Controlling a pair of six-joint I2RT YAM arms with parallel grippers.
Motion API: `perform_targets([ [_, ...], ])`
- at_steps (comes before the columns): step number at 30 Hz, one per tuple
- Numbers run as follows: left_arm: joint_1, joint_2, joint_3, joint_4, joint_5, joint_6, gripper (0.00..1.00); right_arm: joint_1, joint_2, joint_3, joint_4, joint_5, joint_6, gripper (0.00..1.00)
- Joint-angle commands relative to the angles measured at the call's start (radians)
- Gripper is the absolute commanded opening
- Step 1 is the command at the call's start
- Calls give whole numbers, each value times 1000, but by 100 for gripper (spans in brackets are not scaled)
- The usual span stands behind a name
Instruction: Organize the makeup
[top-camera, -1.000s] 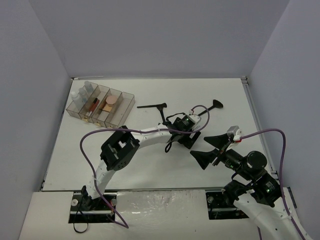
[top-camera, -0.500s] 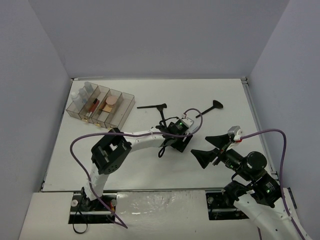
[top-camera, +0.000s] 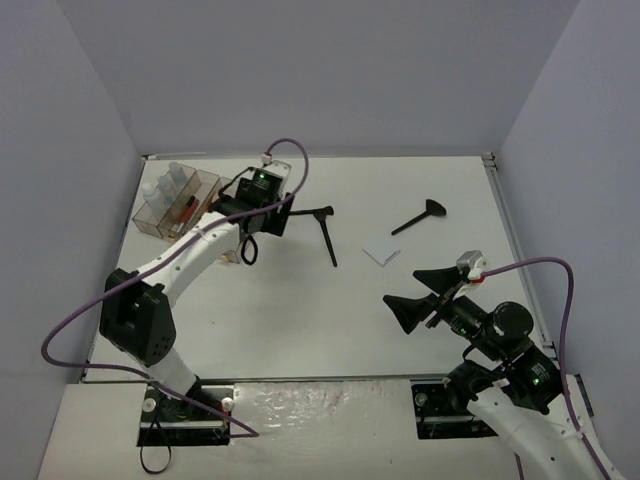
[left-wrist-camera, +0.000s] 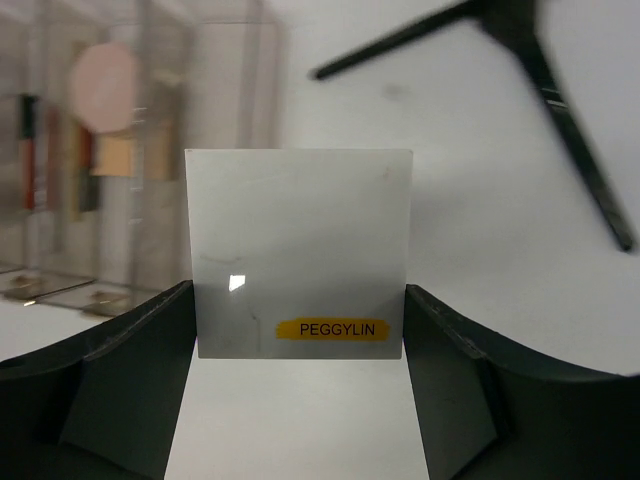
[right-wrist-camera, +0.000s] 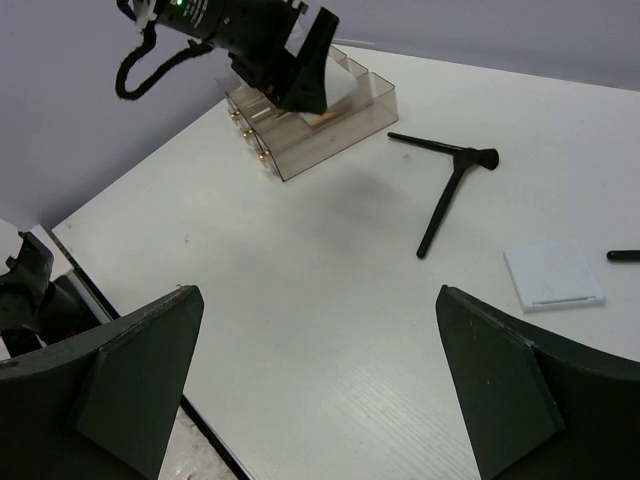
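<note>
White pad in left tool

The left gripper has been swung from the middle of the table to the right end of the organizer tray, with a white square pad carried between its fingers. Another white pad has been uncovered.

The single legible marking, the word "PEGGYLIN" in black capitals, stands on a yellow oblong label near the lower right edge of the white square pad, seen in the left wrist view.
</note>
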Motion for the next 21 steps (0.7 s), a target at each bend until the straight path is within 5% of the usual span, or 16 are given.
perform_targets([
  [1,186,25,112,-50,-114,145,28,2,25,9,64,20,-6,100],
  [9,352,206,227,-12,-285,307,31,2,19,3,63,14,-6,100],
  [21,393,246,128,88,-332,360,47,3,38,-4,77,2,-10,100],
])
